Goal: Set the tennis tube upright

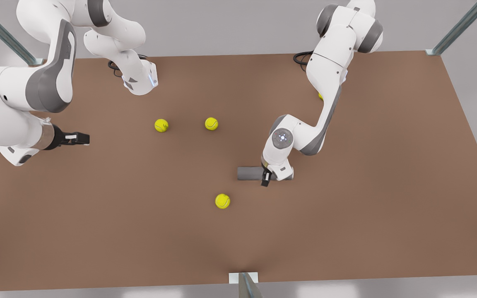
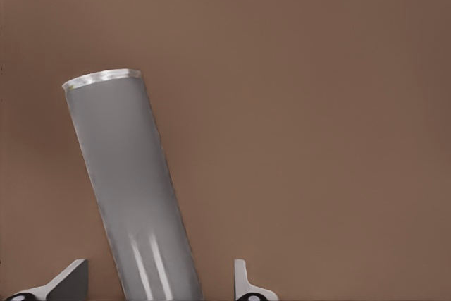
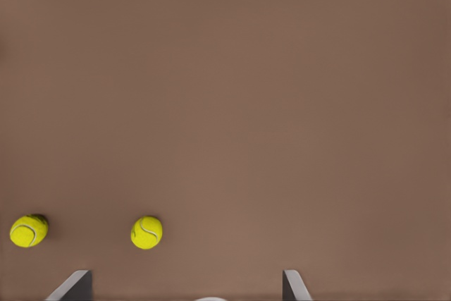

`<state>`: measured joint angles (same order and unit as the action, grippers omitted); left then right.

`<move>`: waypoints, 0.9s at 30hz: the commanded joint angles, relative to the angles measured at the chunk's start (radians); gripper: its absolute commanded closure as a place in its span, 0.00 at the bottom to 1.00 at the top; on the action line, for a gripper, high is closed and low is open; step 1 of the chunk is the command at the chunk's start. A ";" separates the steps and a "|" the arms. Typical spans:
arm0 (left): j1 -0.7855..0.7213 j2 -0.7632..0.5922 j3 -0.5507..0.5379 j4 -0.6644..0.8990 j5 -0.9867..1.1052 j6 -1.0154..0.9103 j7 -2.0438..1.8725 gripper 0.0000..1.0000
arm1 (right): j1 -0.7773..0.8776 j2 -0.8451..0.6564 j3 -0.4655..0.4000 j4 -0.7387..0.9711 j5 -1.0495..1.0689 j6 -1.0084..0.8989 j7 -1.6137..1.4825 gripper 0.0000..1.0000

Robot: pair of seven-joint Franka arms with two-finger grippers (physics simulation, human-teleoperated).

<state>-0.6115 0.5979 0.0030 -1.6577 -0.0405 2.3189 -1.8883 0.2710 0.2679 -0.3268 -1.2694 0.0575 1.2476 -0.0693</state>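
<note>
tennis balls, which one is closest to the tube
The tennis ball lying alone, toward the front view's bottom from the tennis tube; the others lie farther off.

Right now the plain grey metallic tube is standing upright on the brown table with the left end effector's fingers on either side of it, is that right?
Not quite. The plain grey metallic tube is lying on its side on the brown table, not standing, as the front view shows. The rest holds: the left end effector has its fingers either side of it, open.
</note>
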 commanded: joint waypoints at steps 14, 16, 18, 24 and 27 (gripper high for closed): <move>-0.007 0.106 0.002 0.004 0.031 0.043 -0.308 0.00 | -0.001 0.008 -0.001 0.002 -0.004 0.004 0.057 0.00; -0.007 0.119 0.002 0.004 0.031 0.051 -0.308 0.00 | -0.001 0.008 -0.001 0.002 -0.004 0.004 0.057 0.00; -0.007 0.131 0.003 0.004 0.031 0.054 -0.308 0.00 | -0.001 0.008 -0.001 0.002 -0.002 0.004 0.057 0.00; -0.004 0.145 0.003 0.004 0.030 0.057 -0.308 0.09 | -0.001 0.008 -0.001 0.002 -0.002 0.004 0.057 0.00; -0.001 0.148 0.003 0.004 0.030 0.059 -0.307 0.11 | -0.001 0.008 -0.001 0.001 -0.002 0.004 0.057 0.00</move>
<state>-0.6121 0.7461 0.0061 -1.6541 -0.0093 2.3728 -2.1299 0.2697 0.2774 -0.3275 -1.2684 0.0547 1.2521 -0.0253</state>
